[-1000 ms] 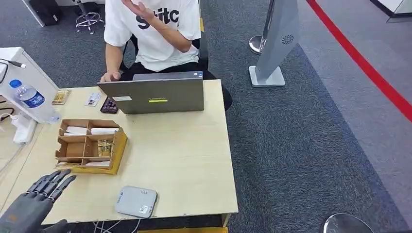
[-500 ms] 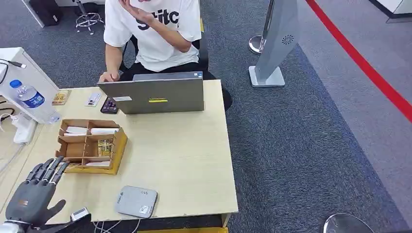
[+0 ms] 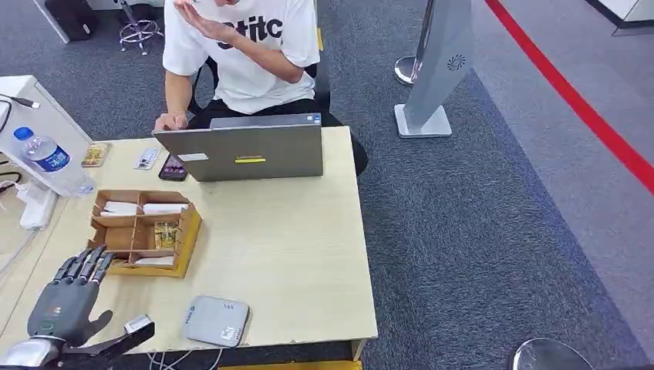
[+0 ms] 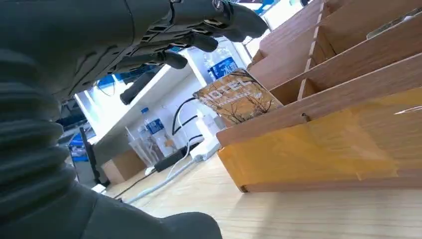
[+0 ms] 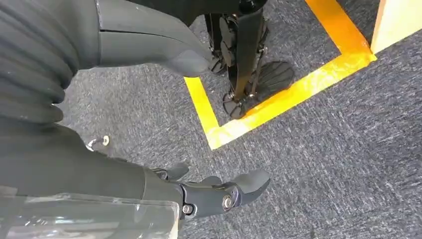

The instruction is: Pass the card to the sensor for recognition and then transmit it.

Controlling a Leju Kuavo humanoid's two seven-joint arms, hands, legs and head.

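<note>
Box [image 3: 143, 231] beside bare tabletop [image 3: 285, 254] — laptop [image 3: 243, 146] behind

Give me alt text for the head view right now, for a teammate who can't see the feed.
The robot's left hand, fingers spread and holding nothing, hovers at the near left of a wooden table, just short of a divided wooden box holding cards. A grey card reader lies at the near edge; a person sits behind a laptop at the far side.
</note>
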